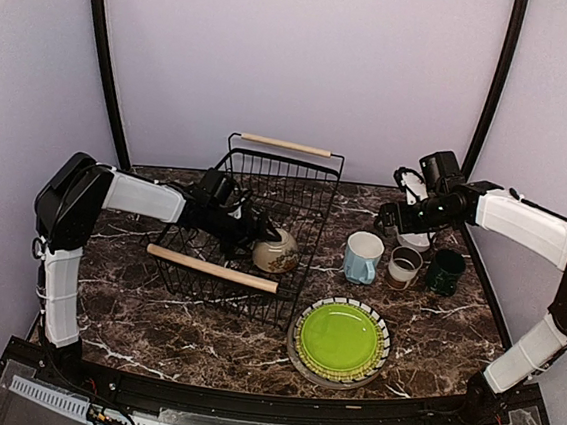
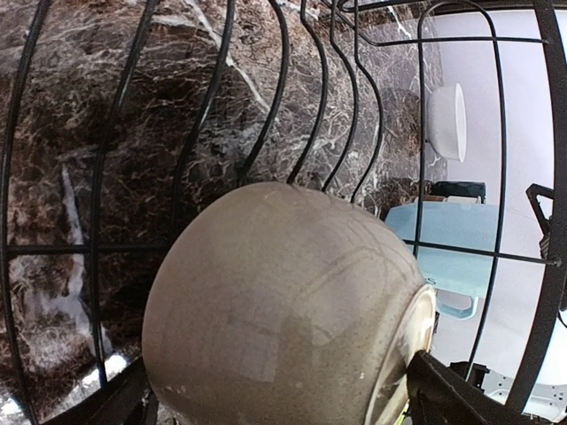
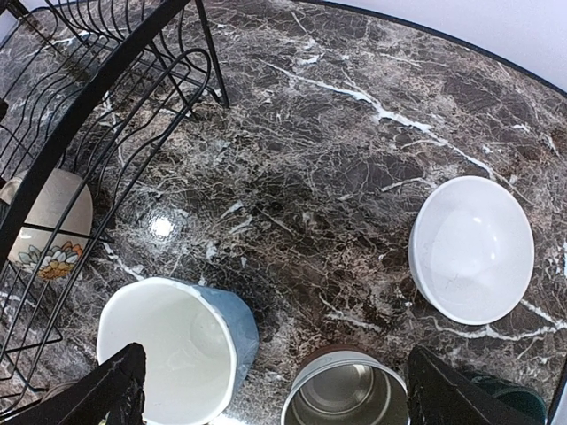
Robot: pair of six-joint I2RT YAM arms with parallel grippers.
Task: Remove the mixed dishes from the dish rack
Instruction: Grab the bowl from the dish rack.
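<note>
We look down on a dark marble table (image 1: 201, 340) against lavender walls. The dish rack (image 1: 267, 176) stands left of centre. Inside it, by its right side, the left gripper (image 1: 259, 234) is closing on the cream bowl (image 1: 277, 254), which is tipped on its side. The right gripper (image 1: 383, 220) hangs spread wide and empty above the light blue mug (image 1: 363, 257), brown-white cup (image 1: 403, 267) and white bowl (image 3: 471, 250).

Soft, even overhead light. In my right wrist view the counter (image 3: 310, 177) flares white at nine o'clock; in my left, the cream bowl (image 2: 283, 310) shows a dull sheen, and the view bows at its edges.
</note>
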